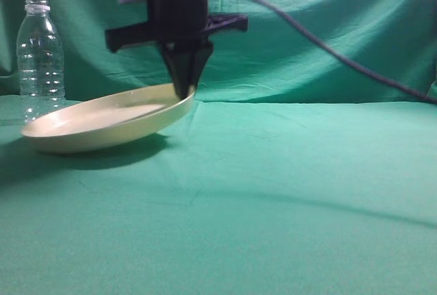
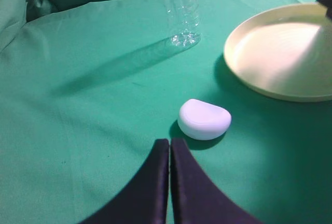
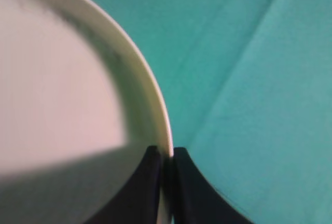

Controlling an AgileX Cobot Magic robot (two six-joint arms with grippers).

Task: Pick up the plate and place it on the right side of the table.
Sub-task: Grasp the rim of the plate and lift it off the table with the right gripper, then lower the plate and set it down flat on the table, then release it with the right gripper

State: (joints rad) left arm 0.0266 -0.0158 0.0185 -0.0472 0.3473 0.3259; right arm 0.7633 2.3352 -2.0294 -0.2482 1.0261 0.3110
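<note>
The cream-yellow plate (image 1: 102, 123) is tilted: its right rim is lifted and its left edge rests on the teal table (image 1: 287, 186). My right gripper (image 1: 184, 91) comes down from above and is shut on the plate's right rim; in the right wrist view the rim (image 3: 158, 105) runs between the two black fingers (image 3: 167, 154). The plate also shows in the left wrist view (image 2: 282, 53) at the upper right. My left gripper (image 2: 169, 143) is shut and empty, low over the cloth, apart from the plate.
A clear plastic bottle (image 1: 39, 52) stands upright behind the plate's left side and also shows in the left wrist view (image 2: 179, 9). A small white rounded object (image 2: 204, 119) lies just ahead of my left gripper. A black cable (image 1: 328, 46) crosses the draped green backdrop.
</note>
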